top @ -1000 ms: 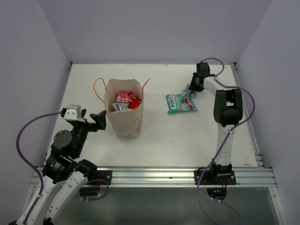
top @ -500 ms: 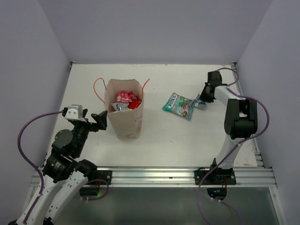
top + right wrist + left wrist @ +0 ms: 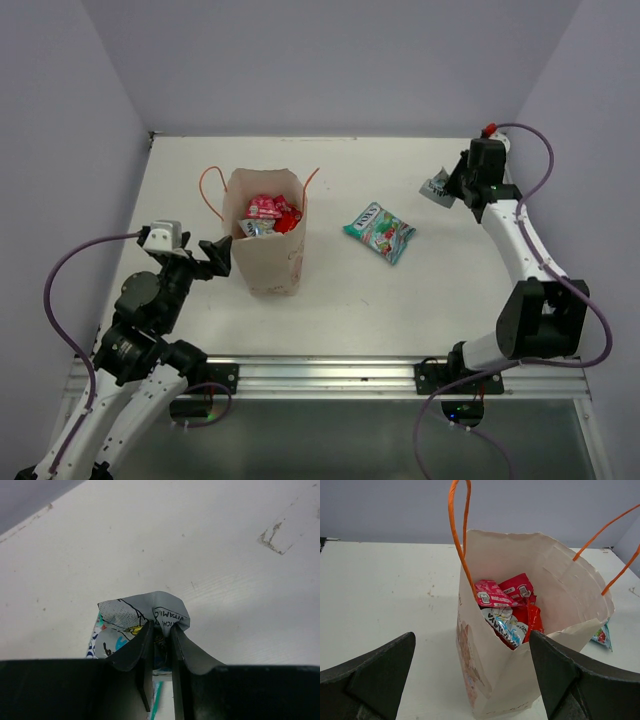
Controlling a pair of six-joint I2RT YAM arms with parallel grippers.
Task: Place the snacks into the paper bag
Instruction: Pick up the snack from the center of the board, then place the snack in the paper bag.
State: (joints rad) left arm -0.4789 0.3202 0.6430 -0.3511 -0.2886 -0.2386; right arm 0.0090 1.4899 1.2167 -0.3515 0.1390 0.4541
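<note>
One small crumpled packet (image 3: 167, 612) is pinched in the nearly closed right gripper (image 3: 160, 630), well apart from the upright paper bag (image 3: 266, 262), so carry it above the rim before letting go.

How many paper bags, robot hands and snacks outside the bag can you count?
Paper bag: 1
Robot hands: 2, the left hand and the right hand
Snacks outside the bag: 2, the teal packet on the table and the silvery packet in the right hand
Total: 5
</note>
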